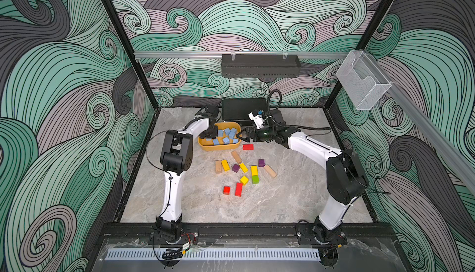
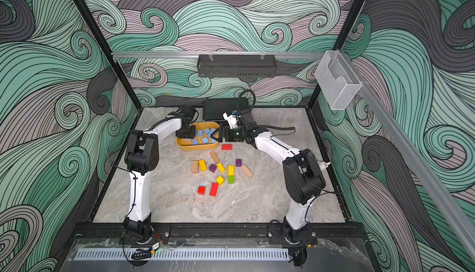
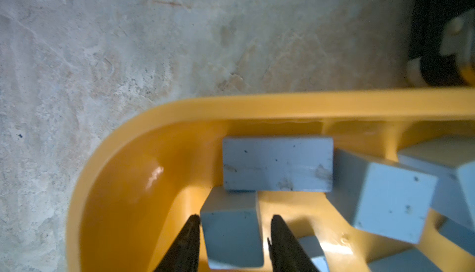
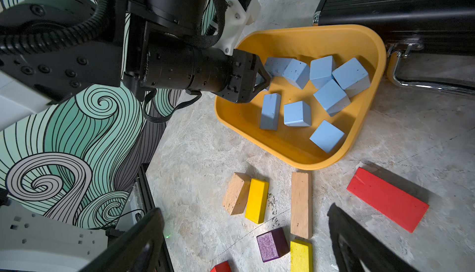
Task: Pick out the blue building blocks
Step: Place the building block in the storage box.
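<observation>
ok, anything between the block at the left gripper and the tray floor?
Nothing visible. The blue block sits between the parted fingers of the left gripper, already inside the yellow tray.

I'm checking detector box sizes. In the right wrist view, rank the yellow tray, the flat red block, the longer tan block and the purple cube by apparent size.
1. yellow tray
2. flat red block
3. longer tan block
4. purple cube
The cube sits nearer the camera than the tray, so true sizes may differ.
</observation>
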